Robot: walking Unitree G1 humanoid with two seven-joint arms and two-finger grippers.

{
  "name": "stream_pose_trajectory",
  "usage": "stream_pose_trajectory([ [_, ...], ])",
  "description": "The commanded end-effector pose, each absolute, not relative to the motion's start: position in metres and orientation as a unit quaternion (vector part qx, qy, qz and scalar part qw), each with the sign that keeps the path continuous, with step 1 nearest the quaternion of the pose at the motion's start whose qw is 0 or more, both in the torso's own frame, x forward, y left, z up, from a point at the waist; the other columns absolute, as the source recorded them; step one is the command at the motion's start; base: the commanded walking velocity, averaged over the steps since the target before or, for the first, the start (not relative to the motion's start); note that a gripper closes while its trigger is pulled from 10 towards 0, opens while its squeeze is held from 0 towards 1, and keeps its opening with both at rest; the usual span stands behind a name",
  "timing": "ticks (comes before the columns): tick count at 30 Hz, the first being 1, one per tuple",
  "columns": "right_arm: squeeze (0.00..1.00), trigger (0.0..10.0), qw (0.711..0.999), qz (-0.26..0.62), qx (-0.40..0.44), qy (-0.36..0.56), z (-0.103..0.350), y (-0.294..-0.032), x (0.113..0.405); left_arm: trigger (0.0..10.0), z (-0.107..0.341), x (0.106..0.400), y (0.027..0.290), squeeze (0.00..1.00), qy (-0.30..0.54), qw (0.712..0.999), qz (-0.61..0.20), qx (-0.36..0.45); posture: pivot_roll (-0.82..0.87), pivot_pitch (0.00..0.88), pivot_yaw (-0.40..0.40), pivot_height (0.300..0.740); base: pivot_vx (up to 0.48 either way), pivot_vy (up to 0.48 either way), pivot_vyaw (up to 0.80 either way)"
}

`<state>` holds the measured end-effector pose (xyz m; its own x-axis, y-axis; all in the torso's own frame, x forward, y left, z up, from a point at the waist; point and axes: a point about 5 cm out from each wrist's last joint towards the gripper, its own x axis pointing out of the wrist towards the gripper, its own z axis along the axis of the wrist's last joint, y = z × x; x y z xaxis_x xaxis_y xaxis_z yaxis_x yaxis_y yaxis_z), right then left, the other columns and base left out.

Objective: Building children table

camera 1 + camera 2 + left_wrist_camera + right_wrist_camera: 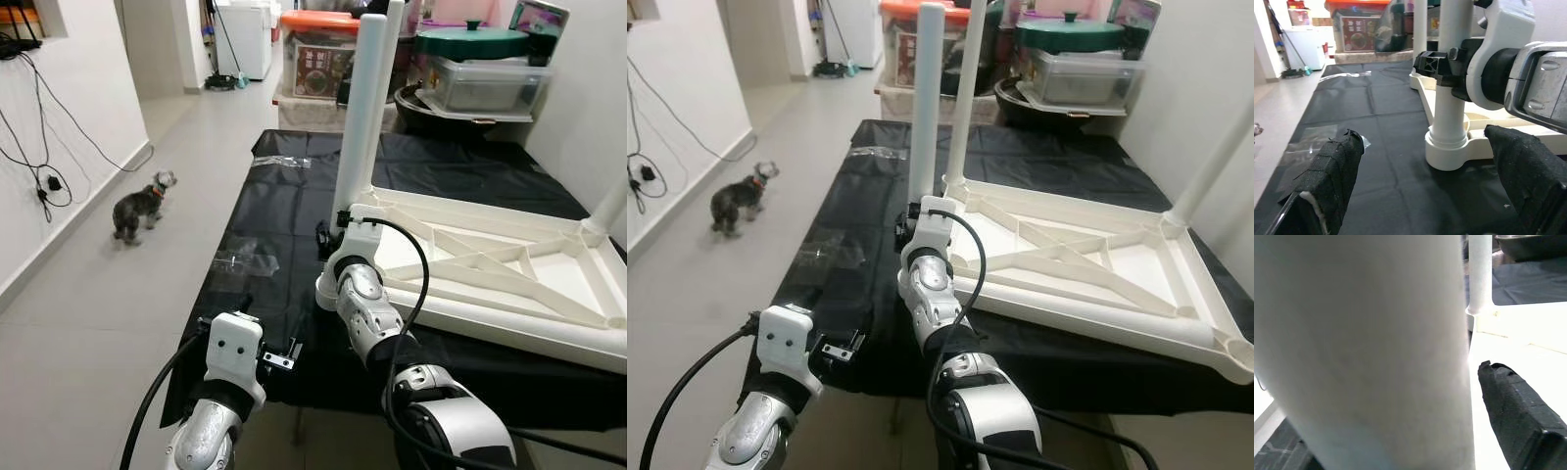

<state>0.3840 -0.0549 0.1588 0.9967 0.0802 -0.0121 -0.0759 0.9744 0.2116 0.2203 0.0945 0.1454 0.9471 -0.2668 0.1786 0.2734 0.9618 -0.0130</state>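
Around the near-left table leg (924,108) low down, my right gripper (1442,68) has its black fingers open on either side of the white tube just above the corner socket (1447,149). That leg stands upright, its long axis vertical, seated in the near-left corner of the upturned white tabletop (1136,269), which lies underside-up on the black-covered table (284,211). My left gripper (1425,181) hovers near and to the left of that same corner, fingers spread wide and holding nothing, pointing across at the leg's base. The right arm is the one at the leg, so any pressing or twisting home runs straight down that axis. A second leg (968,93) stands just beyond, a small dog (140,206) on the floor far left
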Motion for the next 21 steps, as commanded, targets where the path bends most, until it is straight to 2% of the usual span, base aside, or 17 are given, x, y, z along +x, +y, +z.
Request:
stream_pose_trajectory([
  [1,0.0,10.0,0.984,0.12,0.13,-0.008,0.164,-0.039,0.38,10.0,0.143,0.219,0.094,0.0,-0.086,0.987,-0.137,-0.015,0.02,0.0,-0.049,0.74,0.0,0.0,0.0],
  [2,0.0,10.0,0.977,0.161,0.14,-0.012,0.166,-0.036,0.38,10.0,0.143,0.219,0.093,0.0,-0.086,0.987,-0.138,-0.015,0.02,0.0,-0.049,0.74,0.0,0.0,0.0],
  [3,0.0,10.0,0.962,0.237,0.137,-0.019,0.169,-0.031,0.378,10.0,0.143,0.22,0.093,0.0,-0.086,0.986,-0.138,-0.016,0.01,0.0,-0.045,0.74,0.0,0.0,0.0],
  [4,0.0,10.0,0.962,0.237,0.137,-0.019,0.169,-0.031,0.378,10.0,0.143,0.22,0.093,0.0,-0.086,0.986,-0.138,-0.016,0.01,0.0,-0.045,0.74,0.0,0.0,0.0],
  [6,0.0,10.0,0.924,0.362,0.12,-0.004,0.168,-0.026,0.374,10.0,0.144,0.22,0.093,0.0,-0.087,0.986,-0.139,-0.016,0.01,0.0,-0.046,0.74,0.0,0.0,0.0],
  [7,0.0,10.0,0.924,0.362,0.12,-0.004,0.168,-0.026,0.374,10.0,0.144,0.22,0.093,0.0,-0.087,0.986,-0.139,-0.016,0.01,0.0,-0.046,0.74,0.0,0.0,0.0],
  [8,0.0,10.0,0.9,0.423,0.109,0.01,0.167,-0.027,0.372,10.0,0.145,0.22,0.093,0.0,-0.089,0.986,-0.139,-0.017,0.0,0.0,-0.052,0.74,0.0,0.0,0.0],
  [9,0.0,10.0,0.9,0.423,0.109,0.01,0.167,-0.027,0.372,10.0,0.145,0.22,0.093,0.0,-0.089,0.986,-0.139,-0.017,0.0,0.0,-0.052,0.74,0.0,0.0,0.0],
  [11,0.0,10.0,0.865,0.493,0.086,0.026,0.166,-0.032,0.369,10.0,0.147,0.221,0.093,0.0,-0.092,0.986,-0.138,-0.017,-0.01,0.0,-0.058,0.74,0.0,0.0,0.0],
  [16,0.0,10.0,0.839,0.539,0.054,0.056,0.171,-0.035,0.372,10.0,0.147,0.222,0.094,0.0,-0.091,0.986,-0.135,-0.016,-0.01,0.0,-0.058,0.74,0.0,0.0,0.0],
  [17,0.0,10.0,0.829,0.554,0.05,0.063,0.172,-0.034,0.371,10.0,0.147,0.222,0.095,0.0,-0.091,0.987,-0.135,-0.015,-0.01,0.0,-0.046,0.74,0.0,0.0,0.0],
  [18,0.0,10.0,0.804,0.588,0.044,0.073,0.174,-0.03,0.369,10.0,0.147,0.221,0.095,0.0,-0.092,0.987,-0.135,-0.015,-0.01,0.0,-0.041,0.74,0.0,0.0,0.0],
  [21,0.0,10.0,0.789,0.609,0.035,0.077,0.175,-0.027,0.367,10.0,0.147,0.221,0.096,0.0,-0.092,0.987,-0.133,-0.014,-0.01,0.0,-0.041,0.74,0.0,0.0,0.0],
])
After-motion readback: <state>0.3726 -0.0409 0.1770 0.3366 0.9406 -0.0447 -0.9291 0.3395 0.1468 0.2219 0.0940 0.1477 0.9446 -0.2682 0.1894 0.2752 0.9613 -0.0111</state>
